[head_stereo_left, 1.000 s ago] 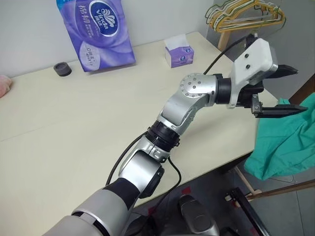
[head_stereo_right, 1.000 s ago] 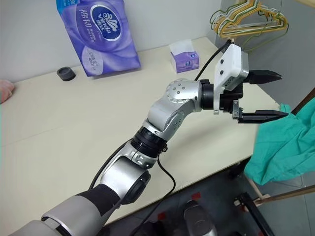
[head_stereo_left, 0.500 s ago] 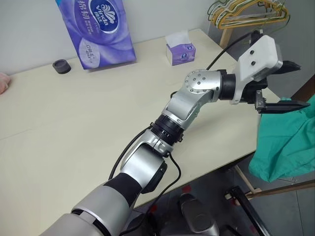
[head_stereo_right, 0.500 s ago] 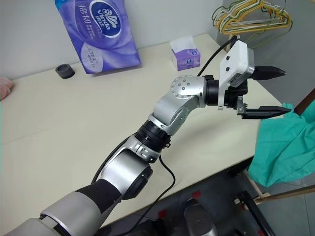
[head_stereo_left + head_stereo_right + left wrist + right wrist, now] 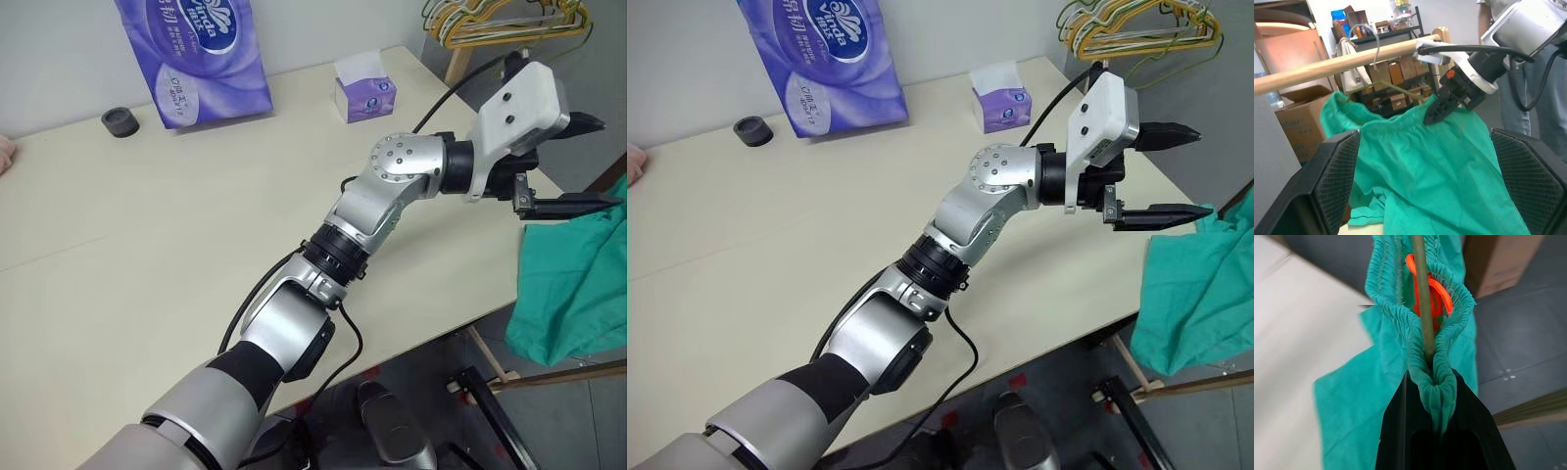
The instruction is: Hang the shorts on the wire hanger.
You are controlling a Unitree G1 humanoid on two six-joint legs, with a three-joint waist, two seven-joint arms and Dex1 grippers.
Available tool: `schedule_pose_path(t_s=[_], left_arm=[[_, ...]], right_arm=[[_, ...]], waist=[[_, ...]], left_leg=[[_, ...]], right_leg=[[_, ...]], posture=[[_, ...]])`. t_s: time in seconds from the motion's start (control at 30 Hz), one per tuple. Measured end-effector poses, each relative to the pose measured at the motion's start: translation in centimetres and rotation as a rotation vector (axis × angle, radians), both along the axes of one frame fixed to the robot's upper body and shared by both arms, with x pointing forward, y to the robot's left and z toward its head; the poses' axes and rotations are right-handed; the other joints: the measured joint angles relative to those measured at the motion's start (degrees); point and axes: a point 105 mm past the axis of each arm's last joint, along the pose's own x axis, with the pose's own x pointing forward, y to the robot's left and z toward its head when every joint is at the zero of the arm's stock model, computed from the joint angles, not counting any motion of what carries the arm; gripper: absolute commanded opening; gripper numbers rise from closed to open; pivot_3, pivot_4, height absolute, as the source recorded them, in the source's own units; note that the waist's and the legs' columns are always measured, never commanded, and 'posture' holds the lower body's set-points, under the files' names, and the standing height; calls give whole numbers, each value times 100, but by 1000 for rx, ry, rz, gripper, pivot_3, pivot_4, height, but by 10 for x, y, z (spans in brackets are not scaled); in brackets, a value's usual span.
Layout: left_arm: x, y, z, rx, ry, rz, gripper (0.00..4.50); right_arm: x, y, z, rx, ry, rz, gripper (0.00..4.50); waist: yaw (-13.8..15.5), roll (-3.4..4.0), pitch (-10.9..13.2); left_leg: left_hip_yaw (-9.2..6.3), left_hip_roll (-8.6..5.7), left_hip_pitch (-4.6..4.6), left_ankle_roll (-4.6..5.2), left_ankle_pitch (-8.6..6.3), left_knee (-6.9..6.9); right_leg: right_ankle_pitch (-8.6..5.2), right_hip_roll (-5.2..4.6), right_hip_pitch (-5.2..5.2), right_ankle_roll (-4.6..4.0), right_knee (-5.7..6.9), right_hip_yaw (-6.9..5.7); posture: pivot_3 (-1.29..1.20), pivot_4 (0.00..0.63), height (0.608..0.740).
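While the left gripper [image 5: 1181, 168] waits with its two black fingers spread wide and nothing between them, it has come a little toward the right compared w/ a second ago, and it points out past the right end of the table [image 5: 147, 255], just beside the shorts [image 5: 573, 289]. On the left and far part of the table stand the purple tissue pack [image 5: 196, 54], a small dark cap [image 5: 120, 121] and a small tissue box [image 5: 364, 93]; they are not moved, only the view has shifted a bit.

Going right, the shorts hang off the table's right end. Seen from the left wrist, their gathered waistband goes up to the wire hanger [image 5: 1376, 81], whose hook sits on a wooden rod [image 5: 1327, 66]. The right gripper [image 5: 1442, 105] is shut on the waistband near the hanger; from its own wrist, the elastic is bunched between its fingers and the thin wire passes inside the waistband opening.

I think the hanger is partly threaded in, and the open left gripper approaches to take the other side of the waistband, approx. to pull it over the wire. Risk: the cloth can slip off.
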Motion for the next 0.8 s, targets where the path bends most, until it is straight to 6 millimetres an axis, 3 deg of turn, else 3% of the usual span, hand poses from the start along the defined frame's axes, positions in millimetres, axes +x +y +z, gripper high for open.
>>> schedule_pose_path(t_s=[0.4,0.57,0.8], left_arm=[[0,-2,3,-3,-23,-16,4478],[1,-3,3,-8,-31,-14,4478],[2,-4,5,-9,-42,-13,4478]], right_arm=[[-15,-62,5,94,-67,-299,3],[-12,-80,2,120,-44,-320,3],[-10,-84,-23,181,35,-278,3]], waist=[[-51,24,-14],[-92,52,-31],[-149,88,-54]], left_leg=[[49,-7,24,6,-2,3],[67,-7,28,8,-2,7],[79,-8,31,15,-6,11]], right_leg=[[2,1,-4,12,27,55],[8,1,-4,24,28,74],[12,1,-5,31,31,87]], posture=[[-496,181,740],[-489,165,740],[-479,151,740]])
